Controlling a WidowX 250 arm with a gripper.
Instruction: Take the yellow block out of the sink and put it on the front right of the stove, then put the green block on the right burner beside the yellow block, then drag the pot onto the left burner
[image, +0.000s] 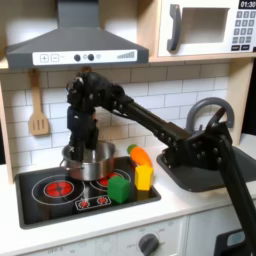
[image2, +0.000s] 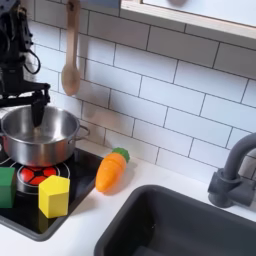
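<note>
The shiny pot (image: 90, 160) (image2: 38, 135) stands at the back of the black stove (image: 40, 210), over the right burner (image2: 35, 176). My gripper (image: 82, 148) (image2: 36, 106) reaches down from above, open at the pot's rim with one finger inside the pot. In front of the pot sit the green block (image: 120, 188) (image2: 6, 187) and the yellow block (image: 143, 177) (image2: 53, 195), side by side on the stove's right part. The left burner (image: 57, 187) lies bare. To the first exterior view's right is the sink (image: 195, 172) (image2: 180, 225).
An orange carrot-like toy (image: 140, 156) (image2: 110, 170) lies between stove and sink. A wooden spoon (image2: 70, 60) hangs on the tiled wall behind. The grey faucet (image2: 235, 175) stands at the sink's back. A range hood (image: 75, 45) hangs above the stove.
</note>
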